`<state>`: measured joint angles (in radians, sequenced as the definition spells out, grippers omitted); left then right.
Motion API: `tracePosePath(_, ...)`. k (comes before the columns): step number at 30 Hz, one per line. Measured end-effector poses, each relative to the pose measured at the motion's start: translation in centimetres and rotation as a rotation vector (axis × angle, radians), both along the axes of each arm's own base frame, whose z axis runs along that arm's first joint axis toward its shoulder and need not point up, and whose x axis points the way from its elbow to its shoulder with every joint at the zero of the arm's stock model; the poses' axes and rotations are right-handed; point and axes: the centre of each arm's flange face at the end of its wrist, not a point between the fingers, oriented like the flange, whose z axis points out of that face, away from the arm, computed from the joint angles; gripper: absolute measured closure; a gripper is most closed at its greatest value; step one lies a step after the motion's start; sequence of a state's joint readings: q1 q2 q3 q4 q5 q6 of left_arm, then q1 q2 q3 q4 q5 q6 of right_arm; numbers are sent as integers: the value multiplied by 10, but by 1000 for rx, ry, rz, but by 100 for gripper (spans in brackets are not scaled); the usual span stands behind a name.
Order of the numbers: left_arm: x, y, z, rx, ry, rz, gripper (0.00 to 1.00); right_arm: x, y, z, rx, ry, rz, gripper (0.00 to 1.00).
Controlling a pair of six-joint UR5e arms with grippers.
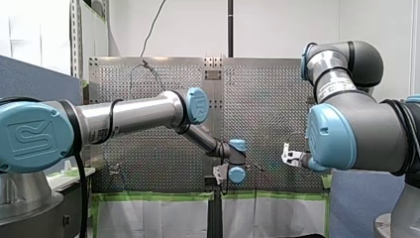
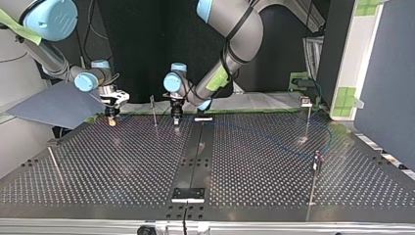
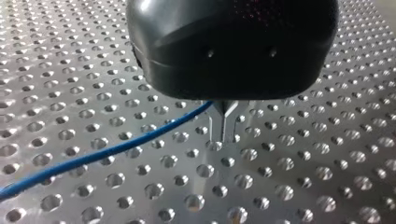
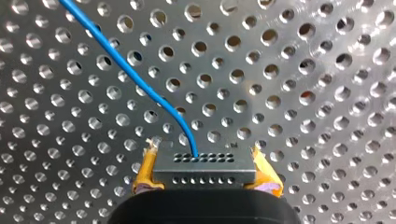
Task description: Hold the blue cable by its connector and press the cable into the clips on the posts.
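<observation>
Right wrist view: my right gripper (image 4: pixel 204 173) clamps the connector (image 4: pixel 204 163); left wrist view: my left gripper (image 3: pixel 223 133), narrow, pinches the blue cable (image 3: pixel 107 151). Nothing looks clipped; next, the top view's upper-left post (image 2: pixel 154 111).

Front view: set at arm height behind the arms, facing the upright perforated table (image 1: pixel 148 129). It stands well back, with my left arm (image 1: pixel 129 114) and my right arm (image 1: pixel 356 134) large in the foreground. Top view: from the opposite side, high up, facing back at both arms. These two share the table and both arms, with sides crossed. Left wrist view: very close, along the left gripper (image 3: pixel 224 126) onto the holes. Right wrist view: equally close, along the right gripper (image 4: pixel 204 155), clamped on the connector (image 4: pixel 205 171). Both wrist views share the blue cable (image 3: pixel 107 151).
</observation>
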<state>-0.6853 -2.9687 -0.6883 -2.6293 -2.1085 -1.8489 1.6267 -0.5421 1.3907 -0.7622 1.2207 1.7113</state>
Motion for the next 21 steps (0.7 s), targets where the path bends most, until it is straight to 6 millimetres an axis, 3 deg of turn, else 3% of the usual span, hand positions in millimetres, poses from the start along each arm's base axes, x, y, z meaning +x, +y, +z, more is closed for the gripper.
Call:
tracePosePath(6, -1, -1, 1, -4, -4, 0, 100, -3, -2, 1, 0, -2, -4, 100)
tracePosePath(7, -2, -3, 0, -4, -4, -5, 80, -3, -2, 0, 0, -2, -4, 100)
tracePosePath(8, -3, -4, 0, -5, -5, -12, 38, -3, -2, 0, 1, -2, -4, 100)
tracePosePath(9, -4, -6, 0, -6, -6, -18, 38, -3, -2, 0, 1, -2, -4, 100)
tracePosePath(10, -6, -7, -1, -8, -6, -25, 13, -3, -2, 1, 1, -2, -4, 100)
tracePosePath(11, -8, -8, -3, -10, -5, -36, 0, -3, -2, 1, 1, -2, -4, 100)
tracePosePath(21, -30, -5, -23, 69, 56, -76, 0, 0, 0, 0, 6, -2, 1, 100)
